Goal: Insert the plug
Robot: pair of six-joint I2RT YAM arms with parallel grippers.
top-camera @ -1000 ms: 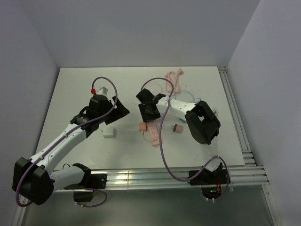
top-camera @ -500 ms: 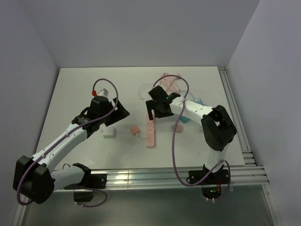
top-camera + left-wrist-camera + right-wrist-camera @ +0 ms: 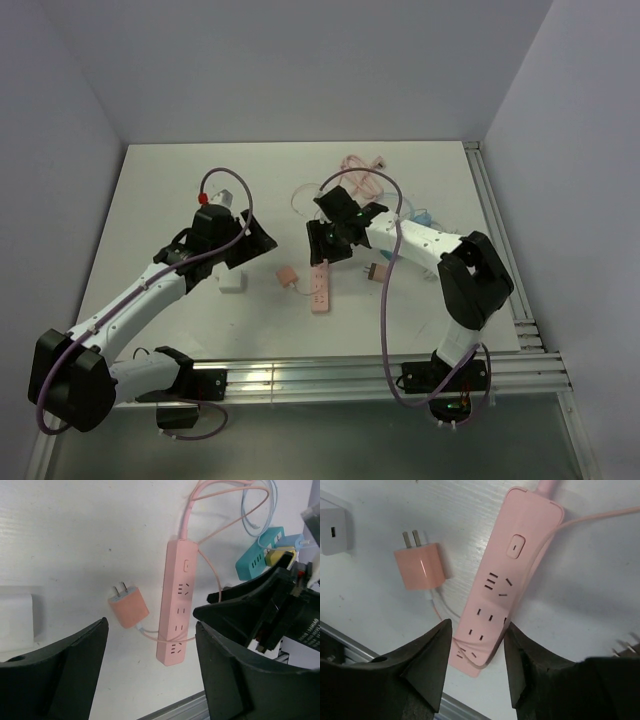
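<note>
The pink plug (image 3: 287, 275) lies flat on the white table, its two prongs free, just left of the pink power strip (image 3: 320, 283). From the plug (image 3: 420, 567) a thin cable loops over the strip's (image 3: 505, 595) near end. My right gripper (image 3: 335, 238) hangs over the strip. Its jaws (image 3: 477, 650) are partly open and flank the thin cable above the strip, with a sliver of table showing by the left finger. My left gripper (image 3: 250, 240) is open and empty. In its view (image 3: 150, 680) the plug (image 3: 129, 611) and strip (image 3: 176, 605) lie ahead of it.
A white adapter (image 3: 232, 284) sits under the left arm. A brownish plug (image 3: 377, 270) lies right of the strip. A teal socket block (image 3: 255, 560) and loose pink and blue cables (image 3: 365, 170) lie behind. A metal rail (image 3: 330, 375) runs along the near edge.
My right gripper let go of the strip, swung right and came back over it with its jaws narrower. The strip and plug shifted slightly left. The left arm barely moved.
</note>
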